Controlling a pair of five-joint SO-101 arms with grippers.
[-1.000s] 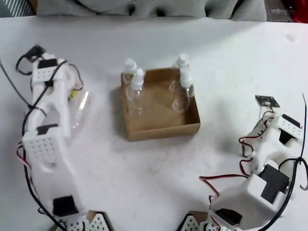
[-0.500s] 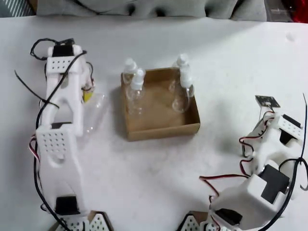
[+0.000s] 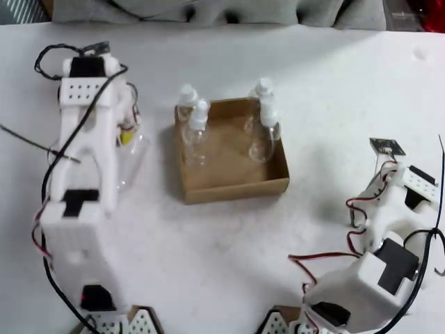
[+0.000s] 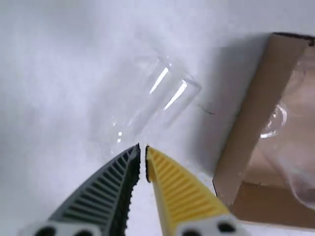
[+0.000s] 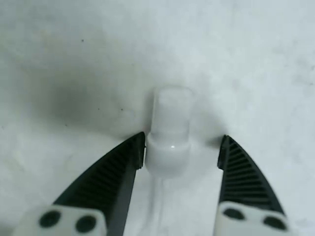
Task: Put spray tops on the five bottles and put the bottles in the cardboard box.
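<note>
The white bench [image 3: 334,83] took up most of the high view. The left arm [image 3: 83,160] was stretched out along its left side and the right arm [image 3: 379,271] was folded up down in the near right corner.

The cardboard box [image 3: 233,186] sat open in the middle of the bench. It had four bottles standing in it, all with white spray tops on: one pair [image 3: 197,132] at the far left corner and the other pair [image 3: 266,132] at the far right corner.

The fifth bottle [image 4: 147,105] had no top on it. It was clear and lay on its side on the bench between the left arm and the box, close to the box's left wall but outside it.

The left pincer [image 4: 142,147] hung just beside that bottle with its grey and yellow fingers pressed together at the tips, and there was nothing between them.

The right pincer [image 5: 182,137] was down at the bench and spread wide. The loose spray top [image 5: 170,132] lay on the bench between its two black fingers — one finger was right up against the collar and the other stood off a bit.
</note>
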